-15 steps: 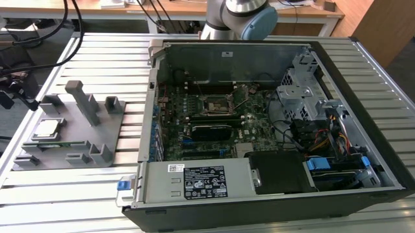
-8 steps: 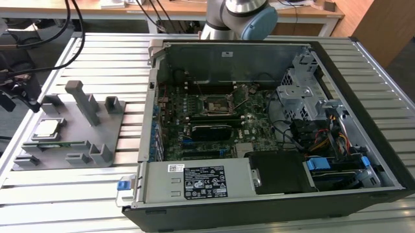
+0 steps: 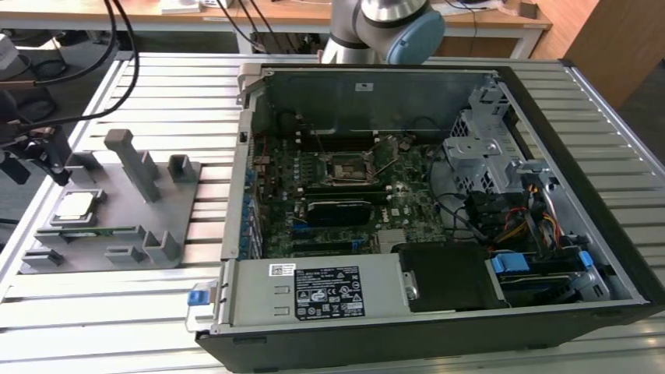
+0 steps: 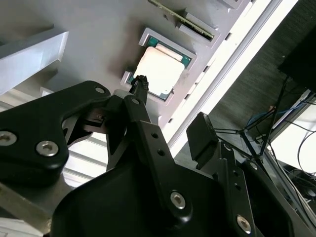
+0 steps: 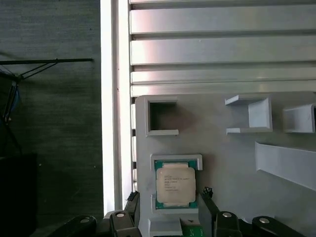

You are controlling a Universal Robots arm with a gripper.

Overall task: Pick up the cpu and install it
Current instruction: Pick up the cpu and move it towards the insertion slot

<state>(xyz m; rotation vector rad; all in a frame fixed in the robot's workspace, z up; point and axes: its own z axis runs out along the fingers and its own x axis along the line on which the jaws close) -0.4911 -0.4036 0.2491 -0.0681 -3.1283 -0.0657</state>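
We see the gripper (image 5: 170, 196) with its jaws spread apart and holding nothing, a fingertip (image 5: 207, 192) on either side of the cpu (image 5: 175, 183) in the first wrist view. The cpu lies flat, silver top up, in a square nest on the grey tray (image 3: 171, 214). The tray sits at the exterior view's left, well apart from the socket (image 3: 348, 167) inside the open case (image 3: 416, 343).

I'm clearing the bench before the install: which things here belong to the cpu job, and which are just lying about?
For the job: cpu, in its grey holder; hand, open, close to the cpu; motherboard socket, in the open computer case.
Lying about: memory stick; empty pocket and upright post on the holder.
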